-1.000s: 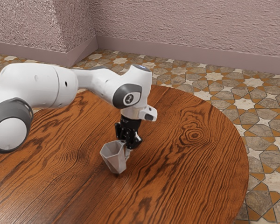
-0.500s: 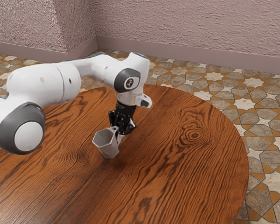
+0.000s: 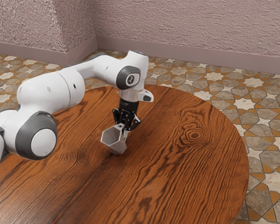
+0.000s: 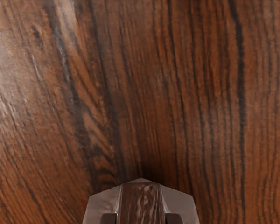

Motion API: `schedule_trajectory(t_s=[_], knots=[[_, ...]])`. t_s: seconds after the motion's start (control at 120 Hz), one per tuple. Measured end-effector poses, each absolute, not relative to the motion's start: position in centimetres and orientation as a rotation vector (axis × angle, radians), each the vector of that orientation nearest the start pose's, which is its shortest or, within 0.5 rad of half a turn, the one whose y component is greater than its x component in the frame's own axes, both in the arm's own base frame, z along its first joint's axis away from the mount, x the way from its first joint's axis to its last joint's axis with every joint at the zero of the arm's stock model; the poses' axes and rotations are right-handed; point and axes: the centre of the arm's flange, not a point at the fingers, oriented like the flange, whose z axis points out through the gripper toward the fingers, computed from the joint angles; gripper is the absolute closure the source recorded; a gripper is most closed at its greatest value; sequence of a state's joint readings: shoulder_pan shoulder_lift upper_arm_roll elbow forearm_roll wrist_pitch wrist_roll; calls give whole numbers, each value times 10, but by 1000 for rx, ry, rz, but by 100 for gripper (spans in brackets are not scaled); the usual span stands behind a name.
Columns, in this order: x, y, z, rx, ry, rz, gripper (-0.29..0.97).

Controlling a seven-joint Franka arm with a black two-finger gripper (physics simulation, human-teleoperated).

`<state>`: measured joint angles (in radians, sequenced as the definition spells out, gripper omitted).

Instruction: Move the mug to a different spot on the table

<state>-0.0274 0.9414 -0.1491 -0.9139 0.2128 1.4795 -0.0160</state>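
The grey mug (image 3: 114, 140) sits near the middle of the round wooden table (image 3: 191, 177), tipped over at a slant with its mouth turned up and toward the exterior view's left. Inside it, plain grey walls are all that can be seen. The black fingers (image 3: 126, 126) come down from the white arm (image 3: 84, 79) and are closed on the mug's handle, pinching it from both sides. Whether the mug's lowest edge touches the wood or hangs just above it cannot be told.

The exterior view takes in the tiled floor (image 3: 261, 93) and the rough pink wall (image 3: 200, 23) behind the table. The wrist view looks straight down on the wood grain (image 4: 177, 93), with the angular pale side of the mug (image 4: 100, 210) right under the hand (a brown wood-patterned patch shows at its centre).
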Motion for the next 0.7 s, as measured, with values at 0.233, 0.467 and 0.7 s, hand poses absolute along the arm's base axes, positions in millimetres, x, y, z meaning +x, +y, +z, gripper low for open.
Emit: schedule_trajectory(t_s=[0.233,0.467,0.7], knots=[[740,-63,288,-2980,188,523,57],[744,-60,286,-2994,169,477,41],[746,-60,287,-3001,156,454,28]])
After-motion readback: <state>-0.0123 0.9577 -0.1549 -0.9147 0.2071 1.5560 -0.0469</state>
